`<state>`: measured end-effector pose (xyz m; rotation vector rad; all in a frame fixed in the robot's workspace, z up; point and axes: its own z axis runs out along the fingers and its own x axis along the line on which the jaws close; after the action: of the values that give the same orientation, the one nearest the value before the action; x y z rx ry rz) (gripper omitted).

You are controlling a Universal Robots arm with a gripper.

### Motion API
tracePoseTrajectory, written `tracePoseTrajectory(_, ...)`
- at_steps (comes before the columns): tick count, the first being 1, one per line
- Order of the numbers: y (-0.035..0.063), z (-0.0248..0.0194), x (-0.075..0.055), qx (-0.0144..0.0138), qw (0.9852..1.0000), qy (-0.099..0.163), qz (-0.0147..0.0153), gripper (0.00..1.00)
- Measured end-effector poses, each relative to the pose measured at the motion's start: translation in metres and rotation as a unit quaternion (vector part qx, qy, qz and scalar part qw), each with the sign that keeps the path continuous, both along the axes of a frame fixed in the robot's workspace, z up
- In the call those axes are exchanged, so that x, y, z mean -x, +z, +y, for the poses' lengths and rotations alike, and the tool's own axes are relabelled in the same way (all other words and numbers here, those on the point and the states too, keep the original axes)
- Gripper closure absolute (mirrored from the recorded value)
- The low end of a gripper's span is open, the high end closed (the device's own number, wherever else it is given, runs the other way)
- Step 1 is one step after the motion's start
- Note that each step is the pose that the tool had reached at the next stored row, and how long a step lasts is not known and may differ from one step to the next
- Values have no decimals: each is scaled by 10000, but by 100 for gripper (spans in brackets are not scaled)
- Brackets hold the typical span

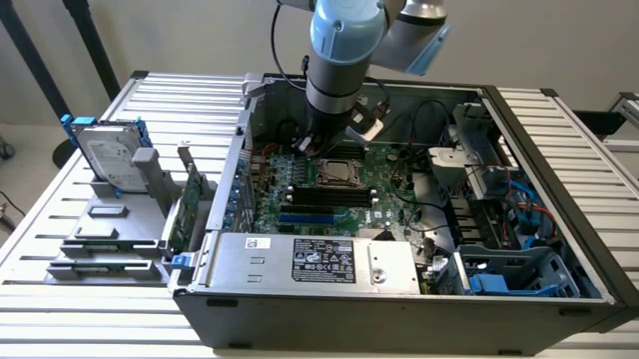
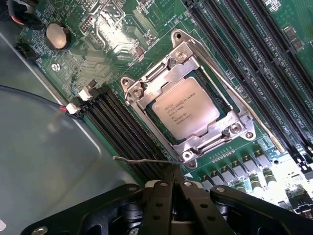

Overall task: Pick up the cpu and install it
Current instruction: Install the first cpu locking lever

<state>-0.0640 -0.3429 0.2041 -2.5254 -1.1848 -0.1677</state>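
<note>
Although the task begins with picking the chip up, the cpu [image 2: 185, 108] already lies flat in the socket frame [image 2: 146, 87] on the motherboard [image 2: 122, 34], its dull silver top facing up and its printed lettering readable. The bright metal frame sits around its edges on all sides. In the exterior view the chip sits just above the middle of the frame, inside the open computer case [image 1: 559, 187], with the arm coming straight down over it from the top edge. The gripper [image 2: 173, 176] has its fingers pressed together and nothing pinched between them. The tips hang just beside one corner of the socket, close to the thin wire lever [image 2: 137, 159] that sticks out over the black memory slots [image 2: 115, 125]. Whether they touch that wire I cannot tell. Judging from this, the pick-up and the seating of the chip are done. What seems left is securing the socket, since that wire lever looks free rather than tucked under its catch, though its latch point is too small to read with confidence. The hard drive [image 1: 108, 161] in its blue brackets stands well apart on the slatted table [image 1: 60, 299] at the exterior view's left, untouched.
</note>
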Motion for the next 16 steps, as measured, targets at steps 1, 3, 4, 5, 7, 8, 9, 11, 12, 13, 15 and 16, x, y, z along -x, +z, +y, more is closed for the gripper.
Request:
tracePoseTrajectory(1,-3,5,0,4,10000,2,-3,89)
tracePoseTrajectory(3,-10,13,0,12,10000,7,-7,89)
tracePoseTrajectory(4,-13,16,0,18,10000,10,-8,89)
tracePoseTrajectory(5,-15,19,0,24,10000,12,-9,89)
tracePoseTrajectory(7,-20,25,0,33,10000,17,-10,89)
tracePoseTrajectory(8,-23,28,0,37,10000,20,-11,89)
tracePoseTrajectory(9,-25,31,0,41,10000,23,-11,89)
tracePoseTrajectory(11,-29,38,0,50,10000,27,-11,89)
tracePoseTrajectory(12,-32,42,-1,54,10000,30,-12,89)
tracePoseTrajectory(13,-34,45,-3,56,10000,31,-12,89)
tracePoseTrajectory(15,-38,51,-7,60,10000,33,-12,89)
tracePoseTrajectory(16,-40,53,-10,61,10000,35,-12,89)
